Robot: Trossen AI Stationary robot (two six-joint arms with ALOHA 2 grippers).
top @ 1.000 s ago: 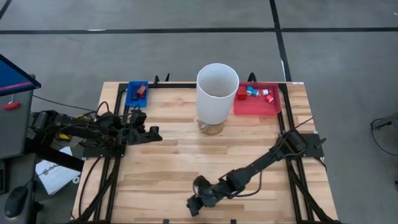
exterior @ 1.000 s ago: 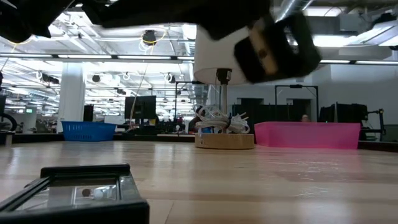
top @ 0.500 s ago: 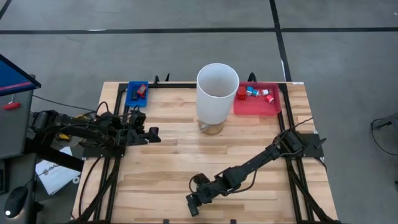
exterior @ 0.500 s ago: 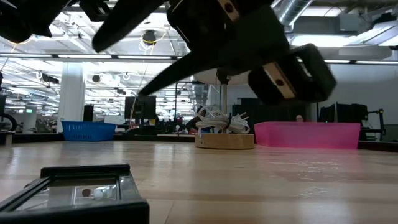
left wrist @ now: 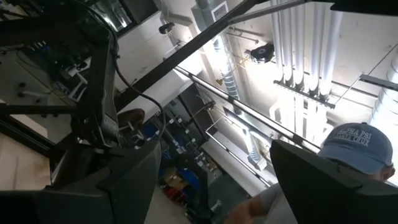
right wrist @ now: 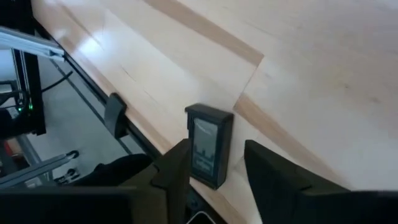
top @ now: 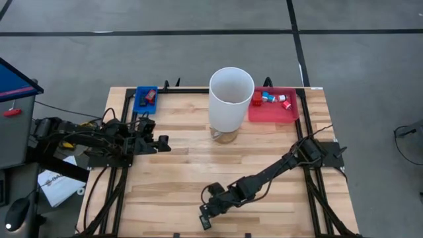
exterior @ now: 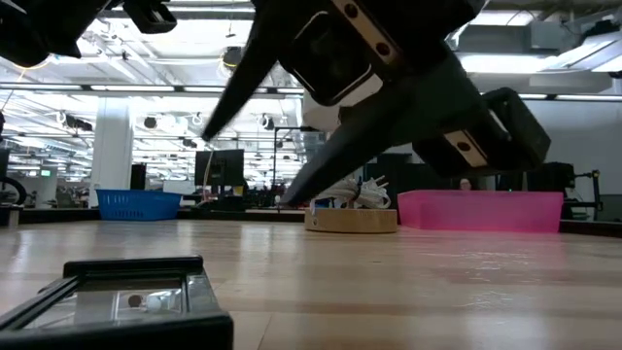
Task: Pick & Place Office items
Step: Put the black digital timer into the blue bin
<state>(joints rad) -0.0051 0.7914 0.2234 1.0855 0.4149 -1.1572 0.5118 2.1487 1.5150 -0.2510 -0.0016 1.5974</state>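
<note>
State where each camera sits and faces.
High: overhead, straight down on light wooden table; left gripper, right gripper.
Low: table height, level toward shallow red tray; right arm looms close.
Left wrist: tilted up at white ceiling pipes, person's blue cap; own fingers.
Right wrist: down at table edge, small black box; own fingers.
Shared: high, low show tray.

Bright even overhead light, soft shadows, glaring ceiling tubes, blurred near arm

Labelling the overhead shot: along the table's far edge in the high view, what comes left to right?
Blue tray → white cylinder → red tray holding small office items.
</note>
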